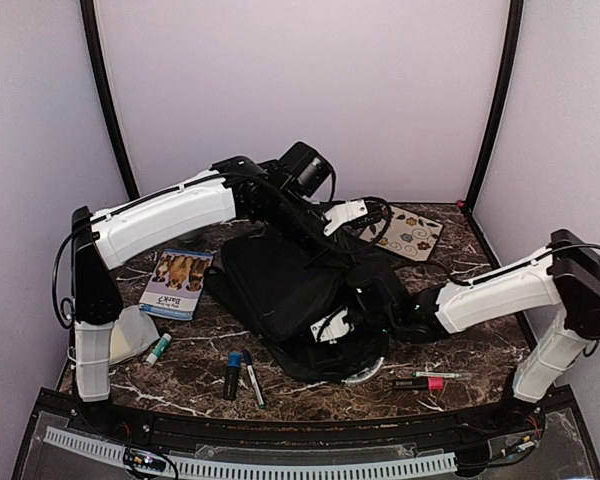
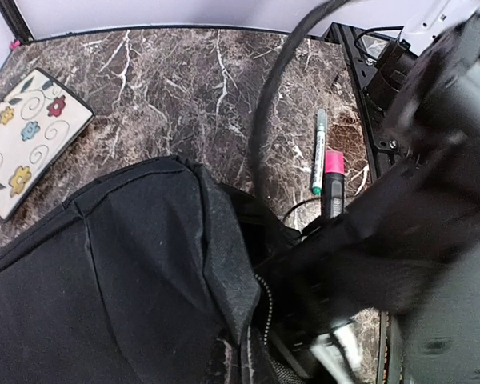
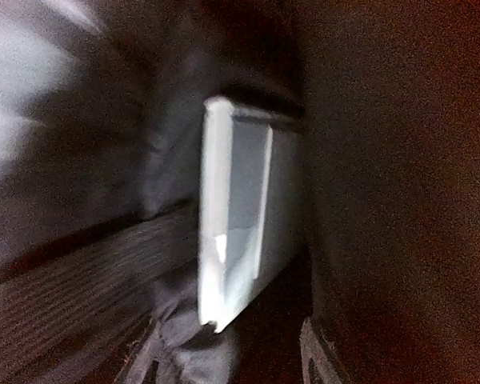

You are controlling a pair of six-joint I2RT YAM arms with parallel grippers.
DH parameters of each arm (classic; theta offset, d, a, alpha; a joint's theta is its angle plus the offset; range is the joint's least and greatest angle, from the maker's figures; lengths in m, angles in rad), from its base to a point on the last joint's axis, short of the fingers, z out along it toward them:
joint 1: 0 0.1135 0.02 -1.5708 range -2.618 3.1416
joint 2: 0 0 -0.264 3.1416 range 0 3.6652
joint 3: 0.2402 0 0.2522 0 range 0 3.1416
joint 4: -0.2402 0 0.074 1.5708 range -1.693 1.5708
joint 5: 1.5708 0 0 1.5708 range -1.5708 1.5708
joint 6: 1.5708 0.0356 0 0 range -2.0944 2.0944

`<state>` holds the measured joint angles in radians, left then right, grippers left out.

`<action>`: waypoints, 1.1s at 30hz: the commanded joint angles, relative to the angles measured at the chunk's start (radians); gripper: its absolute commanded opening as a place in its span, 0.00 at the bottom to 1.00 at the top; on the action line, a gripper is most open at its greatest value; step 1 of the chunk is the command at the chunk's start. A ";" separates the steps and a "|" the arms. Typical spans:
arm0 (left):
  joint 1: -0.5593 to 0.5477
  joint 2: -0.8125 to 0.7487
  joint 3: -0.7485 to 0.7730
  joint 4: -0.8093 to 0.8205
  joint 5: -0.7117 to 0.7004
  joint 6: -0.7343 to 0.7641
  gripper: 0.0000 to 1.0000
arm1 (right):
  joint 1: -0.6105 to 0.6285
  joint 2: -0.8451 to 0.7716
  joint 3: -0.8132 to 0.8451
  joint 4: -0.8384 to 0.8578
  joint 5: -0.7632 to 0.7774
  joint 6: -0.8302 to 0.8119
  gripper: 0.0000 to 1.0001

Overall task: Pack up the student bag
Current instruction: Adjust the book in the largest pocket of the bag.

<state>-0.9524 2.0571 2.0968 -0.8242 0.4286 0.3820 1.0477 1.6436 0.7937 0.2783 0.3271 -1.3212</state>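
The student bag (image 1: pixel 280 290) is a large black backpack lying mid-table, its opening towards the right. My left gripper (image 1: pixel 342 222) hangs over the bag's far edge and appears shut on the lifted fabric rim (image 2: pixel 232 264), which hides its fingers in the left wrist view. My right arm (image 1: pixel 480 298) reaches in from the right, and its gripper (image 3: pixel 224 360) is inside the dark bag. Its fingers stand apart, empty. A flat white item (image 3: pixel 236 232) stands on edge just beyond them, blurred.
On the marble table (image 1: pixel 310 395) lie a dog-cover book (image 1: pixel 177 283), a white object (image 1: pixel 130 335), a green-capped stick (image 1: pixel 159 348), a blue marker (image 1: pixel 232 374) and a pen (image 1: pixel 253 378). A pink highlighter (image 1: pixel 420 383), a green pen (image 1: pixel 442 374) and a floral notebook (image 1: pixel 410 233) lie to the right.
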 commanded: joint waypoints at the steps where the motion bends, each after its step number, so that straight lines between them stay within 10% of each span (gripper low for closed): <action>1: 0.017 -0.060 -0.072 0.098 0.009 -0.047 0.00 | 0.028 -0.117 0.032 -0.479 -0.172 0.252 0.59; 14: 0.059 -0.161 -0.282 0.261 0.057 -0.109 0.00 | -0.267 -0.450 0.148 -1.044 -0.483 0.487 0.57; 33: 0.062 -0.174 -0.263 0.284 0.105 -0.115 0.00 | -0.393 -0.333 0.252 -0.684 -0.751 0.705 0.84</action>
<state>-0.9051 1.9495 1.8130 -0.5869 0.5163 0.2687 0.6563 1.2545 1.0515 -0.5346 -0.3351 -0.6594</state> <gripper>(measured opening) 0.023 0.847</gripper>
